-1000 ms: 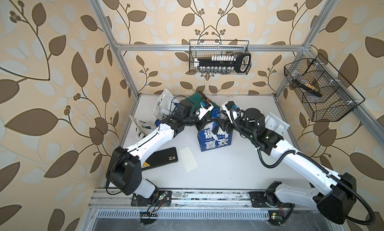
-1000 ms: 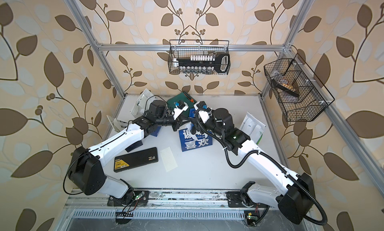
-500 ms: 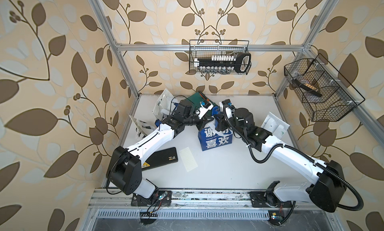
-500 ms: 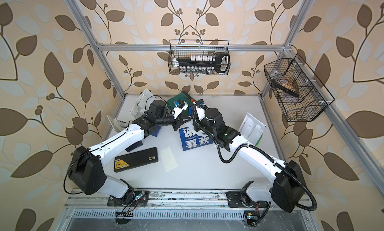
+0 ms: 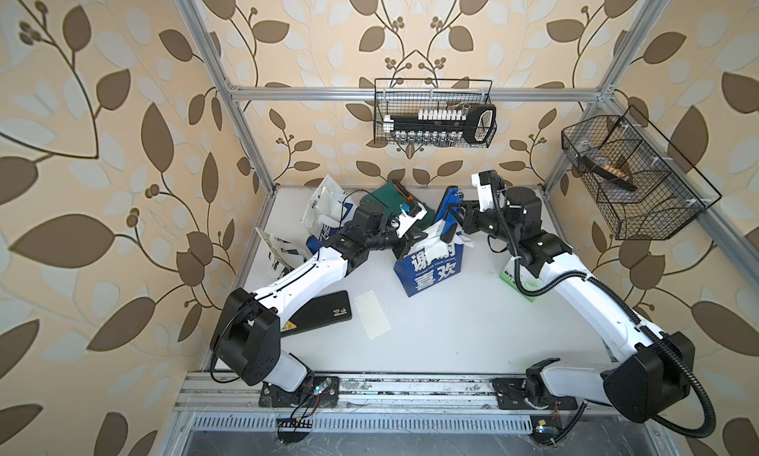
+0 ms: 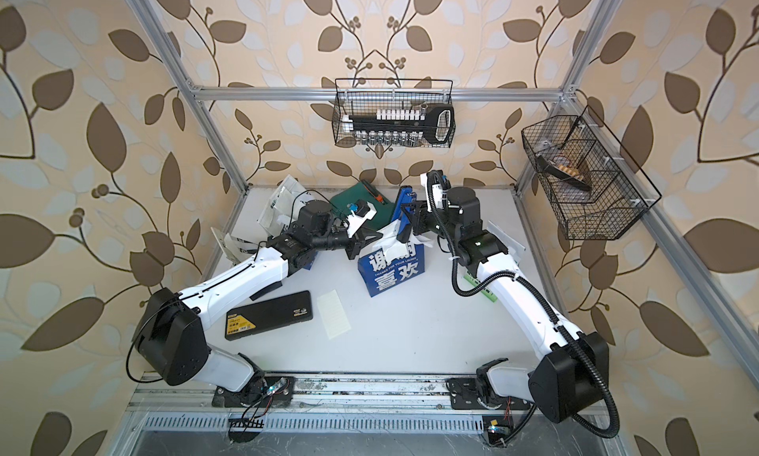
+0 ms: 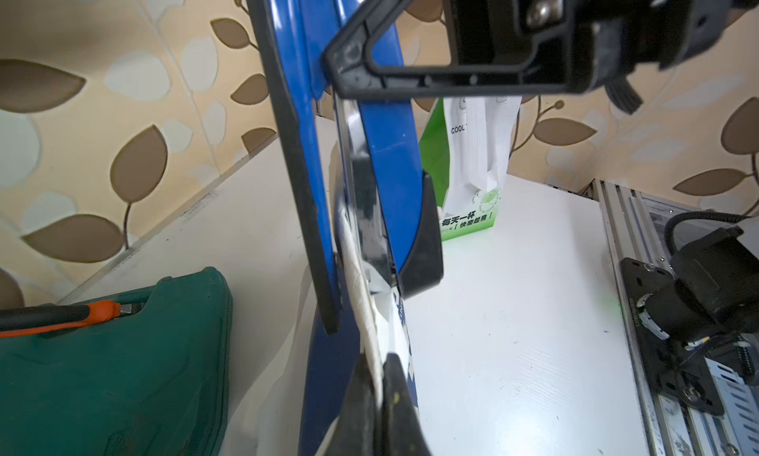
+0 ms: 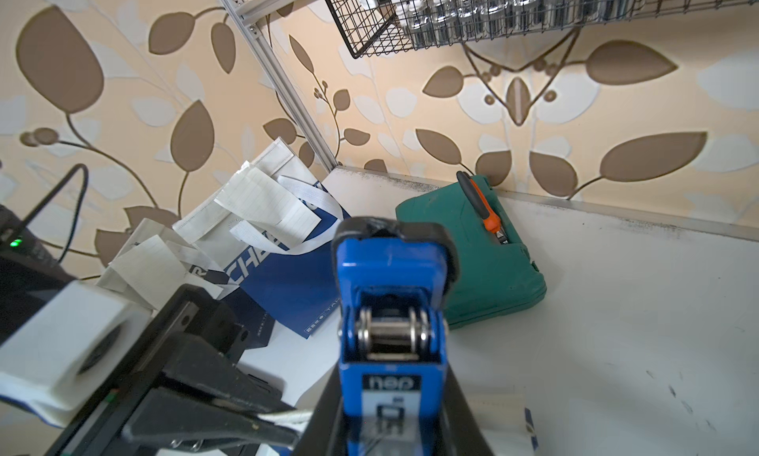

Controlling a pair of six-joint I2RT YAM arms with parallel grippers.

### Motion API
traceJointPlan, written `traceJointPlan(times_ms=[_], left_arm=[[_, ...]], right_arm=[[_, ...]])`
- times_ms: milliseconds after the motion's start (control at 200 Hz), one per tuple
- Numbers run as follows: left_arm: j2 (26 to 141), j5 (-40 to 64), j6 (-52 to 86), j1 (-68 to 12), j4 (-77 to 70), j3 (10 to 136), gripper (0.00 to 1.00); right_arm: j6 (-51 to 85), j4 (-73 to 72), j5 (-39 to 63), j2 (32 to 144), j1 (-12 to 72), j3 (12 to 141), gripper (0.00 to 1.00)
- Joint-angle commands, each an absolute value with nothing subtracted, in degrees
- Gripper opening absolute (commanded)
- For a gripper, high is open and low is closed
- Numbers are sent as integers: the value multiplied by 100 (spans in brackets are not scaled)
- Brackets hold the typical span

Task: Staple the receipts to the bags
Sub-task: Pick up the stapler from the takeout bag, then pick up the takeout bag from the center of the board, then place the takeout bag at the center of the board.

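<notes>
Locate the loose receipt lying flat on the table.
In both top views the loose receipt lies flat left of centre, just beside the black case and nearer the camera than the standing blue bag.

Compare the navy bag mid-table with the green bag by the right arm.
The navy bag is pinched at its top by the left pincer, with the stapler at its rim; the green bag stands free. Navy bag carries large white characters; green bag small print. Both stand upright.

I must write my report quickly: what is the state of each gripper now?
Left gripper: shut on the blue bag's top.
Right gripper: shut on the blue stapler.
</notes>
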State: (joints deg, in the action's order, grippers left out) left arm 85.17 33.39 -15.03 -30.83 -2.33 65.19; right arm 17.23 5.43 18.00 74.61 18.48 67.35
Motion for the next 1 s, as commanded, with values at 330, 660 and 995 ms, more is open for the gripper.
traceJointPlan(times_ms=[330, 660, 995], left_arm=[[7947, 2661, -1572, -2991, -275, 6142, 0], [7272, 1218, -1660, -2504, -625, 5787, 0], [7146, 1304, -1297, -2040, -414, 5741, 75]], right_arm=[[2464, 612, 883, 7197, 1043, 7342, 7], [2383, 1017, -418, 7236, 998, 6220, 7], [2842, 1385, -153, 7835, 1035, 5769, 6]])
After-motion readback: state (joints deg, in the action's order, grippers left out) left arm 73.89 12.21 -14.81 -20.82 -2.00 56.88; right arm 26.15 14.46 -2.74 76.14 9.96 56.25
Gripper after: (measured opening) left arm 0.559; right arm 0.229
